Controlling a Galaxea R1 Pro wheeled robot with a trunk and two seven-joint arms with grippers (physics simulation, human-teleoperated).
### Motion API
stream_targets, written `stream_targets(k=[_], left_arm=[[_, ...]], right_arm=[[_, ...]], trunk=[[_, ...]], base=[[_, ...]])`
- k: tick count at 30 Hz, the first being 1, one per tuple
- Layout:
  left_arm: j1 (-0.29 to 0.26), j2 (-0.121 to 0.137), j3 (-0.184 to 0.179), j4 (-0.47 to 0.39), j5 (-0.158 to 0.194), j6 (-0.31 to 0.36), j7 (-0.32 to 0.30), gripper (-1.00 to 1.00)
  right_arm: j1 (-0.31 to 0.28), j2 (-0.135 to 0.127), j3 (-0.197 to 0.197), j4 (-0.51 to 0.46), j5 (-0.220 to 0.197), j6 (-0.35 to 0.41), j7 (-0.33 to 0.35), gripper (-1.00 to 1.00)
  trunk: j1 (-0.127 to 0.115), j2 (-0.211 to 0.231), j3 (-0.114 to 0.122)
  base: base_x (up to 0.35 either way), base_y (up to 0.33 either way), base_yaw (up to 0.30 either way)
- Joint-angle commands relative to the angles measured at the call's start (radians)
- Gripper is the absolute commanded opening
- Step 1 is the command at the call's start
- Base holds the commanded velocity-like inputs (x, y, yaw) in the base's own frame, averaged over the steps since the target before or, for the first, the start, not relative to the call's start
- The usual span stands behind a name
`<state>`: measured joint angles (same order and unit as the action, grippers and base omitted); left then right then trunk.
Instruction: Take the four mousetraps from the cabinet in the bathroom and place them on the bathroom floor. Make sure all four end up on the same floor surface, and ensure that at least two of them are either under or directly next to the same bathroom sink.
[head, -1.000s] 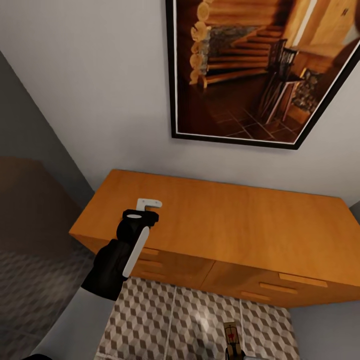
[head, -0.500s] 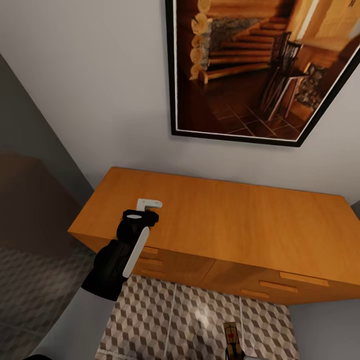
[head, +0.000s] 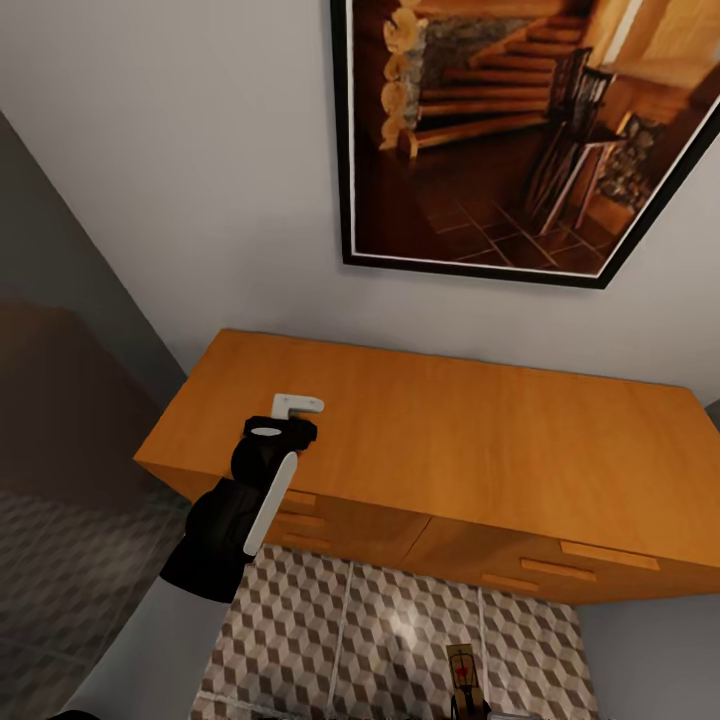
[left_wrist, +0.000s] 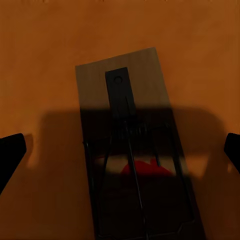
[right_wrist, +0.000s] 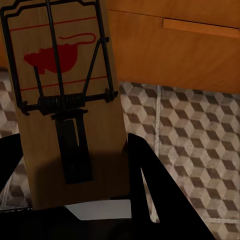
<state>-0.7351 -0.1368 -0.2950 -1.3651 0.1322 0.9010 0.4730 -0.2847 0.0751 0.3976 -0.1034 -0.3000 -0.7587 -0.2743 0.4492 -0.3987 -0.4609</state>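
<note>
My left pincer (left_wrist: 120, 150) hangs wide over a mousetrap (left_wrist: 135, 150) lying flat on the cabinet (head: 480, 440) top, its long axis running 12 to 6. My right pincer (right_wrist: 75, 200) grips a second mousetrap (right_wrist: 65, 100) – roughly flat, red mouse end towards the cabinet – above the bathroom floor (head: 380, 640).

Domestic interior, simulator render. Evidence: cube-patterned floor tiles (head: 400, 640) with pale grout; low orange-brown wooden cabinet (head: 480, 450) with bar-handled drawers, against a plain pale wall (head: 200, 200); large black-framed picture (head: 520, 140) of a log-house staircase above it.
</note>
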Motion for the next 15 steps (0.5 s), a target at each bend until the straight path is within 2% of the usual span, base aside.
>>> stream_targets(k=[1,11,12,15], left_arm=[[0.000,0.000,-0.001,0.037,0.025,0.001,0.008,1.00],[0.002,0.000,-0.001,0.055,0.039,0.000,0.007,1.00],[0.002,0.000,-0.001,0.055,0.039,0.000,0.007,-1.00],[0.002,0.000,-0.001,0.054,0.040,0.000,0.007,-1.00]], right_arm=[[-0.001,0.000,0.009,0.001,-0.008,-0.003,-0.003,-1.00],[-0.001,0.000,0.009,0.001,-0.008,-0.003,-0.003,-1.00],[-0.001,0.000,0.009,0.001,-0.008,-0.003,-0.003,-1.00],[-0.001,0.000,0.009,0.001,-0.008,-0.003,-0.003,-1.00]], trunk=[[0.001,-0.001,-0.003],[0.001,-0.001,-0.012],[0.001,-0.001,-0.012],[0.001,-0.001,-0.012]], base=[[0.000,0.000,0.000],[0.000,0.000,0.000],[0.000,0.000,0.000],[0.000,0.000,0.000]])
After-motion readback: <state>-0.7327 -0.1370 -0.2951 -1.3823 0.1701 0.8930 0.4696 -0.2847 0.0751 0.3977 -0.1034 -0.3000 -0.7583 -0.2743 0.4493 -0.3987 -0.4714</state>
